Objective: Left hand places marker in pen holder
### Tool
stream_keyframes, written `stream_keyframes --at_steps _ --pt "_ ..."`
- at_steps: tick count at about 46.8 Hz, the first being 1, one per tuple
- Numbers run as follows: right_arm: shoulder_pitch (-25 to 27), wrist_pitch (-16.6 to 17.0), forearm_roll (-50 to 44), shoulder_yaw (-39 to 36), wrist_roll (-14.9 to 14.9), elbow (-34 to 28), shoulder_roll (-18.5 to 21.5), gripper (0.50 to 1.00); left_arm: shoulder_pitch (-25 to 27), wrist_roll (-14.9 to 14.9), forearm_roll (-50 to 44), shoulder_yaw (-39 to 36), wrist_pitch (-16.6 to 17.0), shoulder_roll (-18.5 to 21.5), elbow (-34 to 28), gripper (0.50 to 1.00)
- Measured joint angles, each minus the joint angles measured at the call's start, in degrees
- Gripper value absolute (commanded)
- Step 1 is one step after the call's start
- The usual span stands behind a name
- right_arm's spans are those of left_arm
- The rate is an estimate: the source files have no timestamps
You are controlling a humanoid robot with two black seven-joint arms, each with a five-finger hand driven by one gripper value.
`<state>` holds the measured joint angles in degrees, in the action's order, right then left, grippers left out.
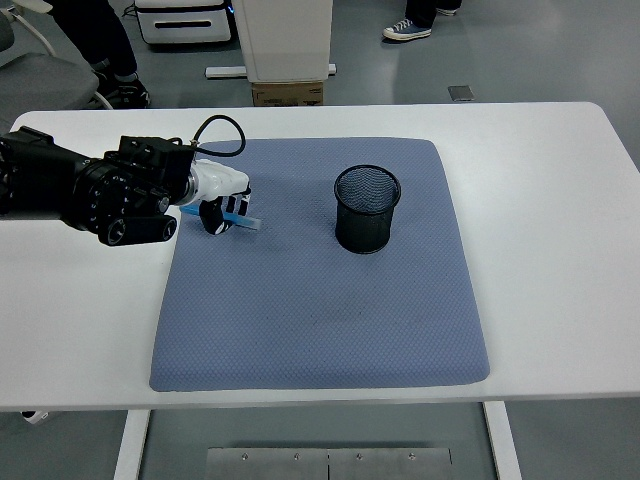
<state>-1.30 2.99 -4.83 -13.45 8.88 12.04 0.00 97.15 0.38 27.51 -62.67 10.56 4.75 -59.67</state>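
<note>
Step in hand: carry. White-shelled left hand (222,198), at nine o'clock on the blue quilted mat (320,300), has fingers clamped on the light-blue marker (246,222). Next: travel toward three o'clock, raise above the black mesh pen holder (367,208), release upright. White table (560,240); grey floor beyond.

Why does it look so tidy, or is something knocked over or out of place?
Nothing stands out. The black mesh pen holder stands upright on the blue mat, which lies flat. The left hand holds a blue marker at the mat's left side.
</note>
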Motion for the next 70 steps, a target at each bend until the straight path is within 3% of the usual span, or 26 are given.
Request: stream_keyframes --at_steps 33,70 --pt "0.00 0.00 0.00 0.00 0.00 0.00 0.00 1.000 6.85 -0.04 -0.17 2.04 -3.93 0.44 0.59 0.500" --pt "-0.03 0.00 0.00 0.00 0.01 0.00 0.00 1.000 10.91 0.24 -0.09 13.21 -10.15 -2.70 3.77 0.500"
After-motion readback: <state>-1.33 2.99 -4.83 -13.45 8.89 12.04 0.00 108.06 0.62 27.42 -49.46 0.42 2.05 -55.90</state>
